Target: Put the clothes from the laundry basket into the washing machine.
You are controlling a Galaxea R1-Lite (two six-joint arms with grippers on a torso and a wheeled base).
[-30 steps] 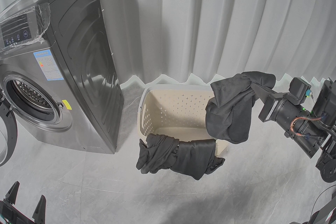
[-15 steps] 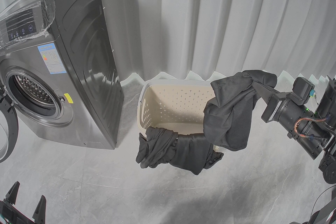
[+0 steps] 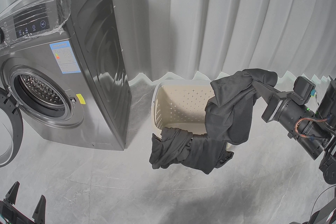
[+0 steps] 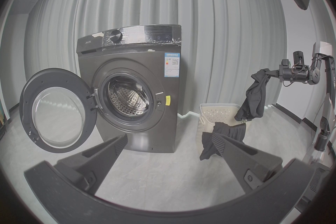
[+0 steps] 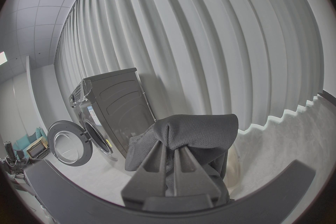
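I have right gripper (image 3: 259,86) clamped on dark garment (image 3: 229,112), frame right, over laundry basket (image 3: 175,102); left gripper (image 3: 28,196) spread wide, lower-left corner.

Before me, floor (image 3: 105,172): pale grey, glossy, stone-look. On it, to my left, washing machine (image 3: 94,70) stands. Just right of machine, laundry basket (image 3: 175,104) sits on floor, narrow gap between them. Over basket's near rim hang dark clothes (image 3: 189,151); can't tell if they reach floor. Behind both, curtain (image 3: 217,7) hem meets floor.
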